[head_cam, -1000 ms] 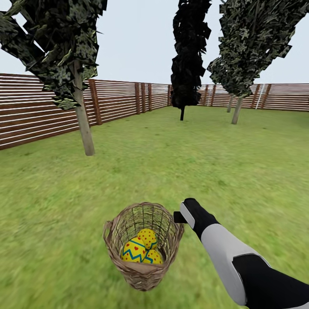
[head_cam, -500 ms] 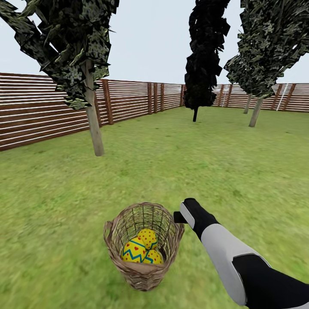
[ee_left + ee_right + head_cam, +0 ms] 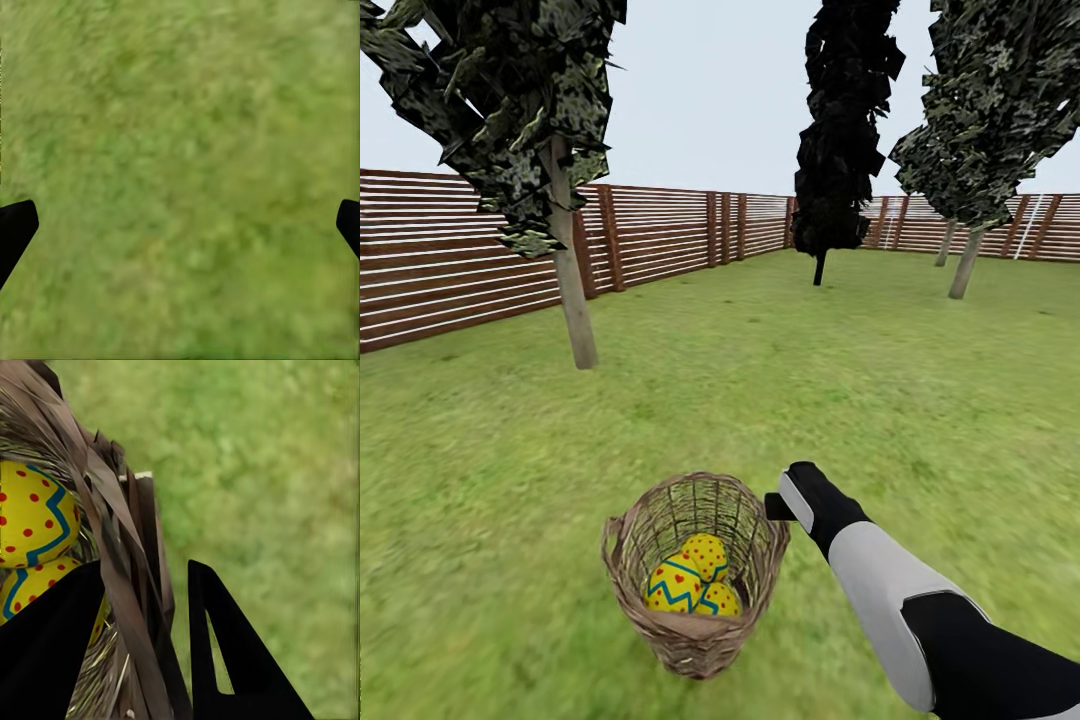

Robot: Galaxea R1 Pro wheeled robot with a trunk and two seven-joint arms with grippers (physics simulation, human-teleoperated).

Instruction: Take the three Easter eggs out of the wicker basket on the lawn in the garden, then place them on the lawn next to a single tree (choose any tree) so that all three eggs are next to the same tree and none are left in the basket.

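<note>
While the whole view has turned a little since a second ago, the wicker basket (image 3: 695, 575) keeps its place before the robot, its rim clamped between the right gripper (image 3: 176, 607) fingers; three Easter eggs (image 3: 693, 585) lie inside, so the basket seems carried toward a tree (image 3: 565, 260); the left gripper (image 3: 180, 225) is spread wide over bare lawn (image 3: 880, 380)

Three eggs (image 3: 695, 580) in basket (image 3: 695, 640) held above lawn (image 3: 810, 380). Right gripper (image 3: 146, 645) astride basket's right rim. Tree (image 3: 572, 300) behind-left; fence (image 3: 460, 260) beyond. Two trees far right.
</note>
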